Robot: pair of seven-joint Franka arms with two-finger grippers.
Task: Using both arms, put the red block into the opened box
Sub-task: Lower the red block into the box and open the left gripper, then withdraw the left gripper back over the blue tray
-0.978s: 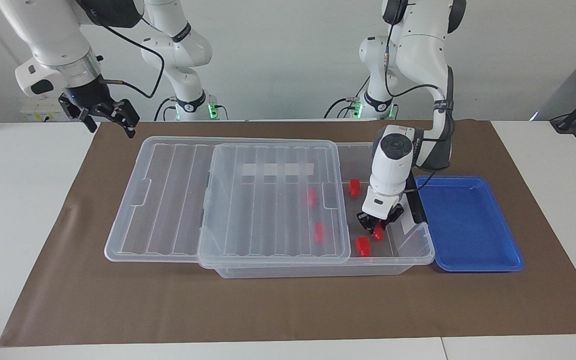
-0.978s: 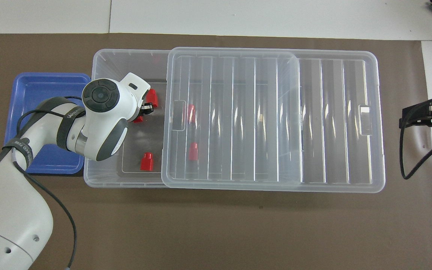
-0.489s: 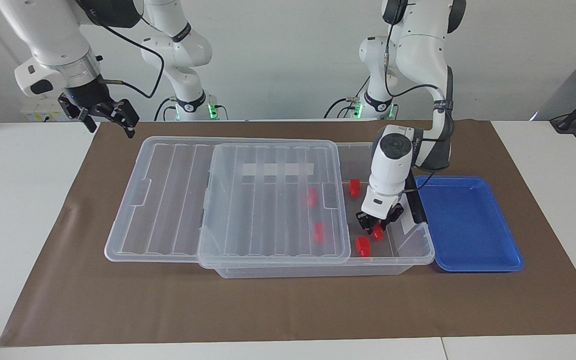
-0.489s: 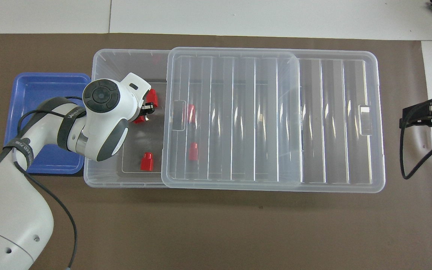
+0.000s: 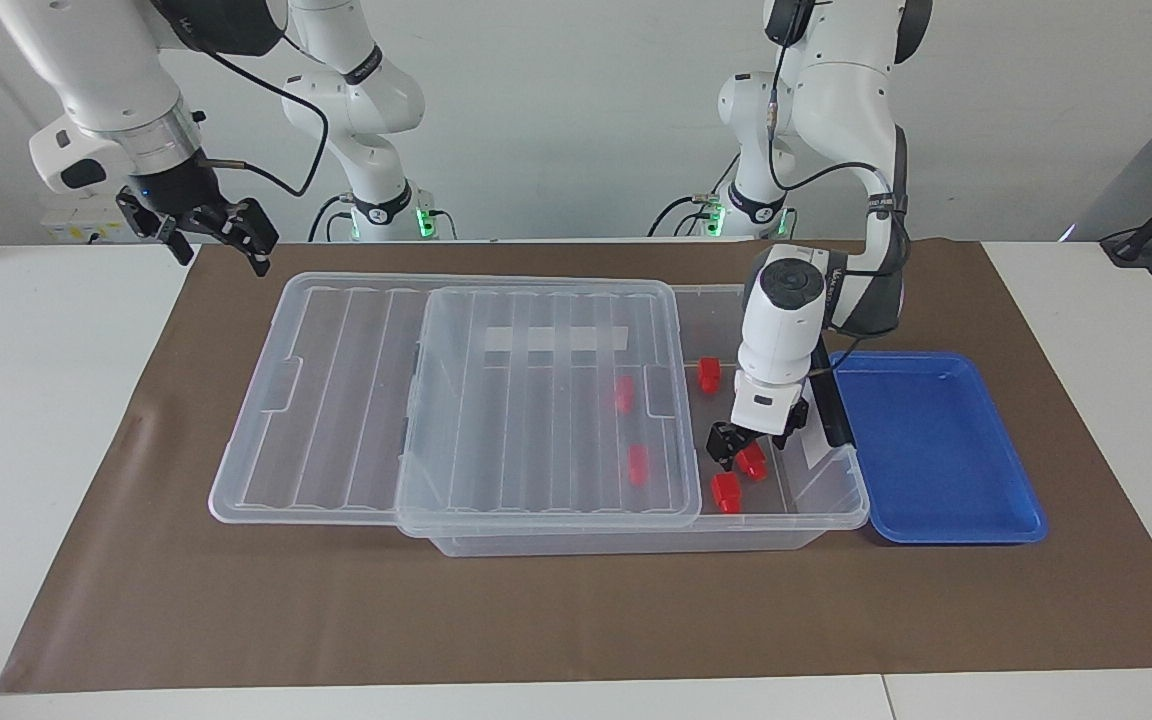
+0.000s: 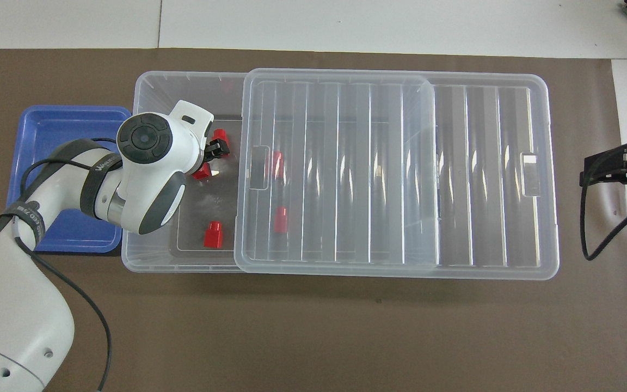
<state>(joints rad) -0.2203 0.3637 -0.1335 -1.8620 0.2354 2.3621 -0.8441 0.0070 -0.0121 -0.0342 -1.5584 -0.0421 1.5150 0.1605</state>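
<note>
Release stage, by the look of it: left tool (image 5: 739, 452) low inside the uncovered end of the box (image 5: 636, 541), toward the left arm's end of the counter (image 5: 36, 450), fingers apart and clamped on nothing. Red block (image 5: 753, 461) lying on the box floor right under that tool, apparently let go; contact with a fingertip not readable from either view. Second red block (image 5: 726, 491) just beside it, farther from the robots; third block (image 5: 708, 374) nearer to the robots, well apart from the pair. Two more blocks (image 5: 623, 393) (image 5: 638, 464) visible through the clear ribbed lid (image 5: 536, 420). Lid slid toward the right arm's end and overhanging the box there, probably to leave just enough gap for a straight-down drop. Blue tray (image 5: 936, 450) touching or just beside the box end, nothing in it, so likely the source of the blocks, now used up. Right tool (image 5: 201, 225) waiting, raised near the middle of the brown mat's edge at the right arm's end, fingers spread, holding nothing; likely parked clear of the lid. Task seemingly close to done, all five blocks in the box.
</note>
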